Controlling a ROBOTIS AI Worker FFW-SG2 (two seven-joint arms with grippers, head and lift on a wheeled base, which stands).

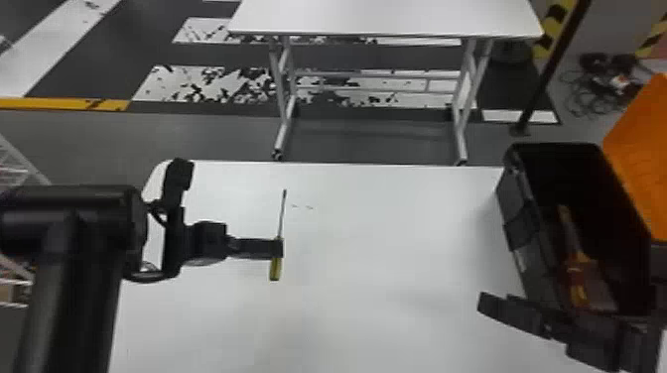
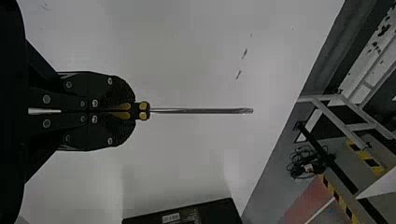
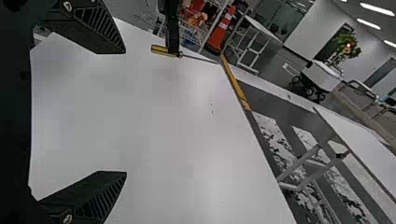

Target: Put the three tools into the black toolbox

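Observation:
On the left half of the white table, my left gripper (image 1: 279,248) is shut on a screwdriver (image 1: 275,268) with a yellow handle, its shaft pointing to the table's far edge. In the left wrist view the left gripper (image 2: 142,111) holds the screwdriver (image 2: 201,111) by its handle. The black toolbox (image 1: 518,243) stands open at the right, with an orange-red handled tool (image 1: 578,282) inside. Over the toolbox's near end is my right gripper (image 1: 484,303); in the right wrist view the right gripper (image 3: 125,112) is wide open with nothing between its fingers.
The toolbox's orange lid (image 1: 640,144) stands raised on its right side. The white work table (image 1: 372,223) lies between the arms. Beyond it stands a second white table (image 1: 387,17), and a white wire rack (image 1: 17,163) is at the left edge.

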